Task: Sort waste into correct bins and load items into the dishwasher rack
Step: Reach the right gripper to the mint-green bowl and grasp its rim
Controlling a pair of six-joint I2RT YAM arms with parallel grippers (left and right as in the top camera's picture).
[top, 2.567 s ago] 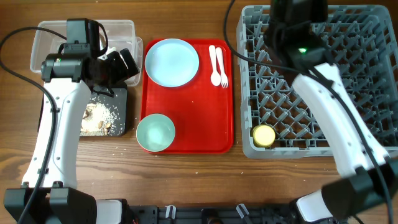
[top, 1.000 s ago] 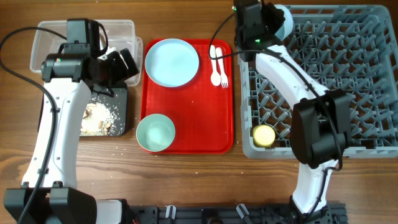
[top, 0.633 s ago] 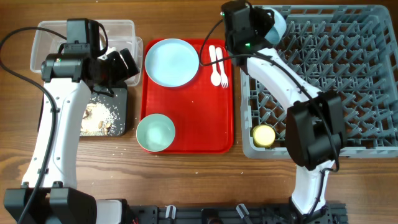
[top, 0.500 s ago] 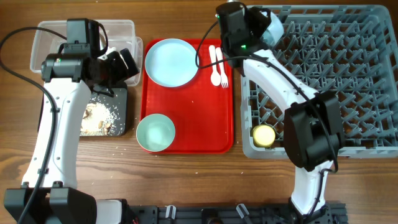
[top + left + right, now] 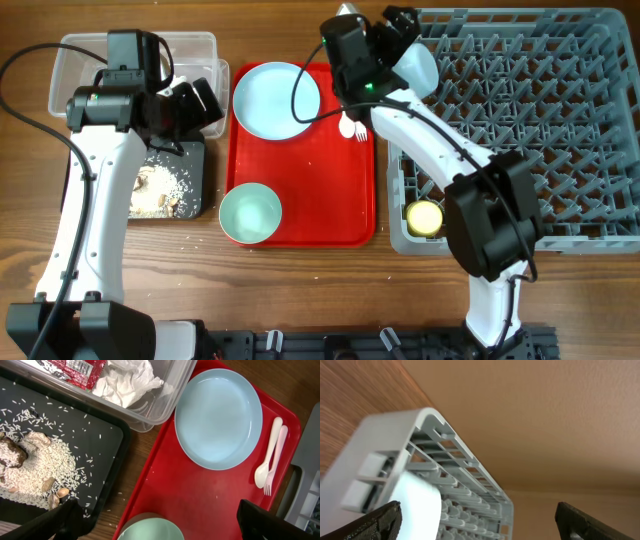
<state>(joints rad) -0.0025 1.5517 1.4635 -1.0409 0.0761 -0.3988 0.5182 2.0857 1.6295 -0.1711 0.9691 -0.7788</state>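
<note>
The grey dishwasher rack (image 5: 540, 130) fills the right side. A pale blue bowl (image 5: 418, 66) lies tilted in its far-left corner, and a yellow cup (image 5: 424, 217) stands in its near-left corner. My right gripper (image 5: 398, 28) hovers open just above that bowl, which shows blurred by one finger in the right wrist view (image 5: 417, 505). My left gripper (image 5: 198, 100) hangs open and empty over the bins. The clear tub (image 5: 165, 395) holds white tissue (image 5: 127, 382) and a red wrapper (image 5: 75, 367). Rice (image 5: 35, 462) lies in the black tray (image 5: 107, 440). A pale blue plate (image 5: 277, 100), a mint bowl (image 5: 250, 213) and a spoon (image 5: 265, 462) with a fork (image 5: 274, 460) rest on the red tray.
The red serving tray (image 5: 320, 190) lies between the bins and the rack. The right arm's link crosses the rack's left part and hides part of the cutlery from overhead. A few rice grains lie on the wooden table (image 5: 127, 510) beside the black tray.
The right gripper has swung left along the rack's far edge and opened, letting go of the pale blue bowl in the rack's far-left corner. The left arm has not moved.
</note>
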